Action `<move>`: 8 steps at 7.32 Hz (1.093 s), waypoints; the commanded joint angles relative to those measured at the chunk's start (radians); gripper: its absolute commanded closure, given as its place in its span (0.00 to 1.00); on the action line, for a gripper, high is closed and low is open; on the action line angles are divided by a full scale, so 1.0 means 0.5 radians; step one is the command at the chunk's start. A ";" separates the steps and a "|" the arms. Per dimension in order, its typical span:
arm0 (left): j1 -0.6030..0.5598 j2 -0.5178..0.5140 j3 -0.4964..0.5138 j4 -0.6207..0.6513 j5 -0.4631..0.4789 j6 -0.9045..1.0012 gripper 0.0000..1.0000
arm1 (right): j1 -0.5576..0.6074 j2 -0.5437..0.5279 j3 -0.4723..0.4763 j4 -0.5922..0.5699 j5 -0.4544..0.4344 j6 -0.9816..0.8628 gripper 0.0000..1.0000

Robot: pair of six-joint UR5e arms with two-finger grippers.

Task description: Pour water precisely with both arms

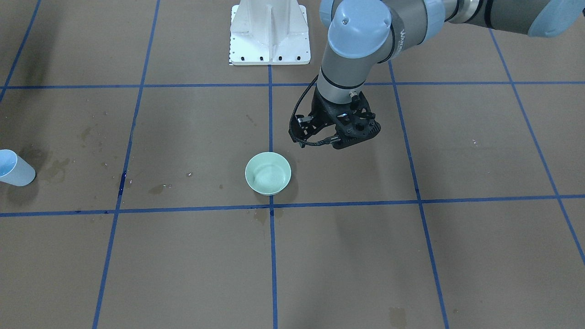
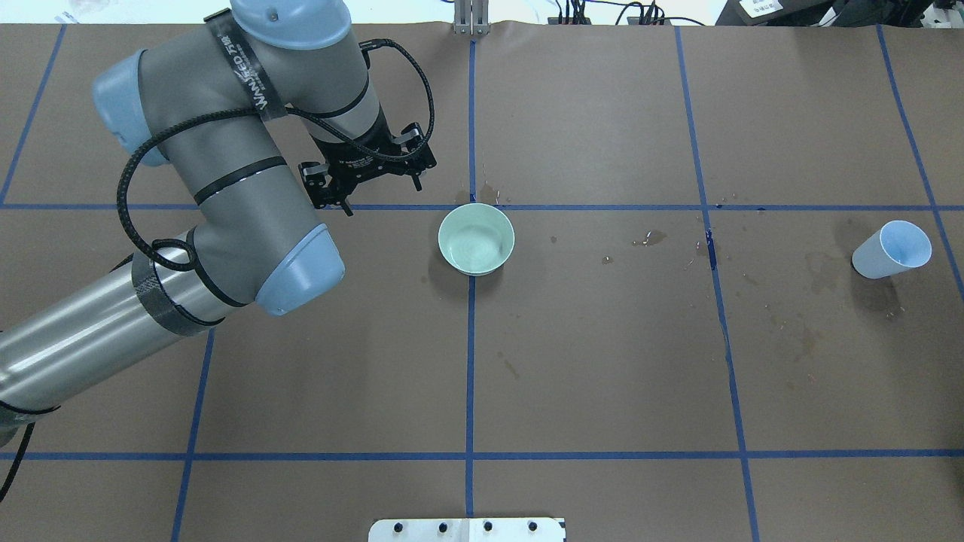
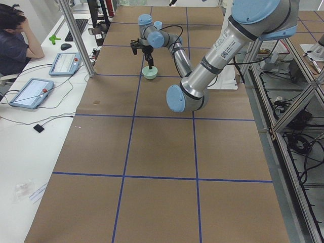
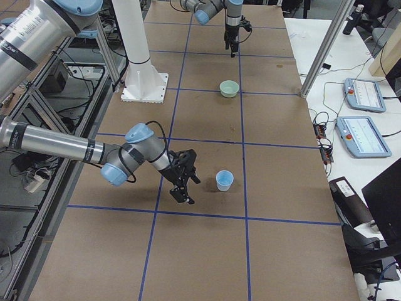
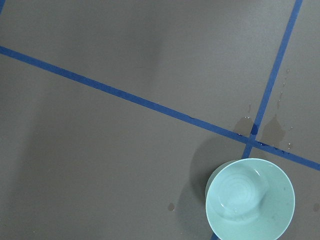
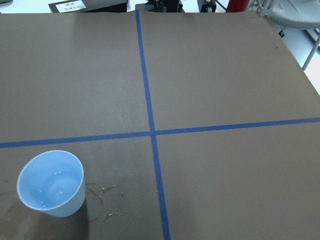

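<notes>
Here, the left fingers (image 1: 345,142) are held empty above the brown paper-covered desk (image 1: 183,256), just beside the pale green round bowl (image 1: 256,164). They are spread wide open. A little water (image 5: 240,210) is seen in that bowl. The right fingers (image 4: 182,191), likewise spread wide open, are near the light blue tapered cup (image 4: 224,182).

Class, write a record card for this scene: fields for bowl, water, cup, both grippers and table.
Bowl: pale green bowl, upright on a blue tape line, mid-table.
Water: shallow glossy pool of water in the bowl.
Cup: light blue cup, upright, far off on the robot's right side.
Left gripper: left gripper is above the table beside the bowl, holding nothing.
Right gripper: right gripper is low near the cup, not touching it; wide open.
Table: table covered in brown paper, with damp stains.
</notes>
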 commanded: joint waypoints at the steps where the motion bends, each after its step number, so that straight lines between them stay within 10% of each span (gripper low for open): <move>1: 0.000 -0.006 -0.004 0.000 0.000 -0.025 0.00 | -0.222 -0.013 0.004 -0.003 -0.296 0.161 0.00; 5: 0.000 0.003 -0.017 0.000 0.000 -0.025 0.00 | -1.022 0.101 0.212 -0.547 -1.068 0.752 0.00; 8: -0.006 0.006 -0.017 0.000 -0.003 -0.022 0.00 | -1.278 0.336 0.200 -0.850 -1.334 1.157 0.00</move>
